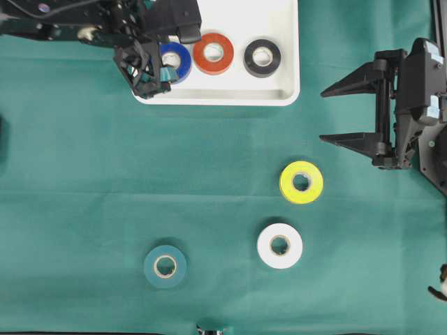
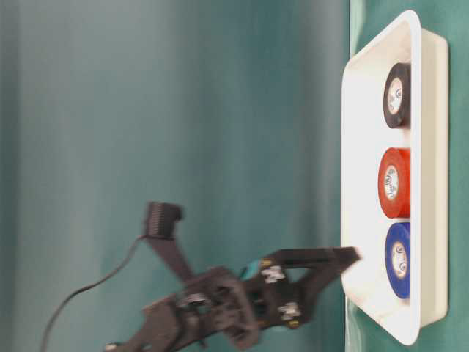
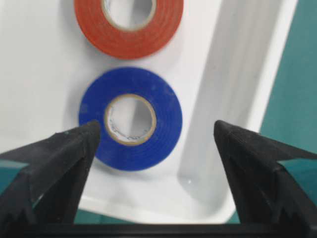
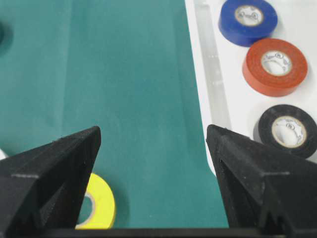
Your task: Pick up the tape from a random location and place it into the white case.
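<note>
A blue tape (image 1: 183, 63) lies flat in the near left corner of the white case (image 1: 223, 98), next to a red tape (image 1: 214, 53) and a black tape (image 1: 262, 57). My left gripper (image 1: 150, 70) hovers over that corner, open. In the left wrist view the blue tape (image 3: 166, 119) lies free on the case floor (image 3: 237, 89), with the left gripper (image 3: 156, 126) spread wider than the roll. My right gripper (image 1: 325, 115) is open at the right, beside the case, with nothing in it. In the right wrist view the right gripper (image 4: 153, 130) frames bare cloth.
On the green cloth lie a yellow tape (image 1: 301, 182), a white tape (image 1: 280, 246) and a dark teal tape (image 1: 165, 266). The yellow tape (image 4: 101, 206) sits just below my right gripper's left finger. The case's raised rim (image 4: 213, 74) runs beside its right finger.
</note>
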`<action>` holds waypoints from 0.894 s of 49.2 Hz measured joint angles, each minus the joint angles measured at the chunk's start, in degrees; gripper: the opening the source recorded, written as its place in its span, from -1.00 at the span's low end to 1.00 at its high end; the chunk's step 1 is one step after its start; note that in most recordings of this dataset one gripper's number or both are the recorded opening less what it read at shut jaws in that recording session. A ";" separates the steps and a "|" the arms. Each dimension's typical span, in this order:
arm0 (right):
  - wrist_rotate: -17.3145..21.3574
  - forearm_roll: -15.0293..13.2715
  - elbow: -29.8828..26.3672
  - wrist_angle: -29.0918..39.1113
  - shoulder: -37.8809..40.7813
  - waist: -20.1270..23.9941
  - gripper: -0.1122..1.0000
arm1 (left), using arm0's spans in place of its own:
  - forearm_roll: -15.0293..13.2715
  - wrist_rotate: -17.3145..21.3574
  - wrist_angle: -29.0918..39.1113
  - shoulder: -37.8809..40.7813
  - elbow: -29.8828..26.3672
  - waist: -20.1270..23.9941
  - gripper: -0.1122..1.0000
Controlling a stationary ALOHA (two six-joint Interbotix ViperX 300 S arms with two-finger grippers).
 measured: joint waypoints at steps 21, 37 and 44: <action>0.00 0.00 -0.09 0.00 0.00 0.00 0.68 | 0.00 2.11 8.09 -9.05 -5.98 0.00 1.00; 0.00 -0.09 -0.09 0.00 0.00 0.00 0.68 | -0.09 2.46 8.35 -11.95 -4.92 -1.67 1.00; 0.00 -0.09 -0.35 0.00 0.00 0.00 0.68 | -0.18 2.46 7.65 -12.92 -3.96 -5.71 1.00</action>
